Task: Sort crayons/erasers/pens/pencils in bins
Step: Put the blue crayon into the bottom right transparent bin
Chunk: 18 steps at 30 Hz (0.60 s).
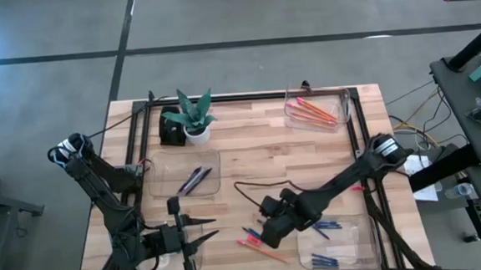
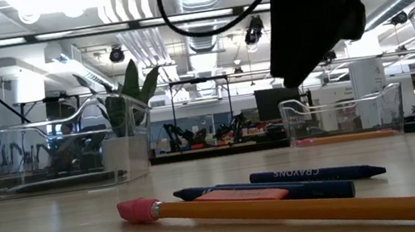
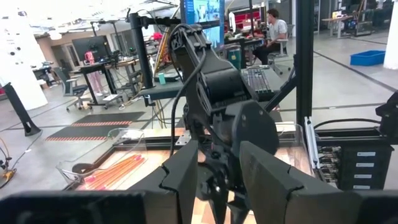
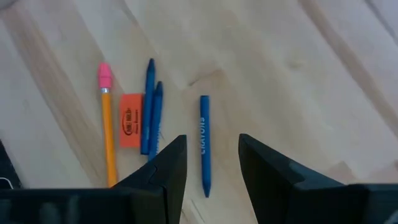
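Blue crayons, three of them, lie on the wooden table [image 1: 251,164] under the right pincer [image 4: 211,165], whose fingers stand spread and hold nothing. One crayon [image 4: 204,143] sits between the fingertips; two more [image 4: 150,115] lie just beside an orange eraser [image 4: 130,120] and one pink-tipped pencil [image 4: 107,134]. Four clear bins [image 1: 314,112] ring the table. Near the front-left bin, the left pincer [image 1: 198,230] hangs spread and empty.
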Each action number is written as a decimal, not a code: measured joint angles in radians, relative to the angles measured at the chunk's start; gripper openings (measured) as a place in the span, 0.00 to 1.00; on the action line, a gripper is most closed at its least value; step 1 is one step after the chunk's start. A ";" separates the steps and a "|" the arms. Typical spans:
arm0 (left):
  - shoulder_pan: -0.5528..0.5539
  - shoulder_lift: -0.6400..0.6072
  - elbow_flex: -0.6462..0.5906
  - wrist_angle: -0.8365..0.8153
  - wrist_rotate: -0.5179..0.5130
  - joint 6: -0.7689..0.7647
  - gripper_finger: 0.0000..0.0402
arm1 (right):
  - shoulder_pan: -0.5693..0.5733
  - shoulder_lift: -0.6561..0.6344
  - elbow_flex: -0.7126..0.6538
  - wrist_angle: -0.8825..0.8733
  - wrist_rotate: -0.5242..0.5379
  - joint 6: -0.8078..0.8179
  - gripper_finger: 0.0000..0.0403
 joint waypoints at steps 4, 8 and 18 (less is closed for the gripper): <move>0.000 0.000 0.000 0.001 0.000 0.000 0.27 | 0.000 0.028 0.000 0.005 -0.002 0.000 0.34; 0.000 0.000 0.000 0.003 0.000 0.000 0.27 | 0.000 0.061 0.000 0.027 -0.006 -0.004 0.34; 0.000 0.000 0.000 0.002 0.000 0.000 0.27 | 0.001 0.121 0.019 0.052 -0.033 -0.029 0.34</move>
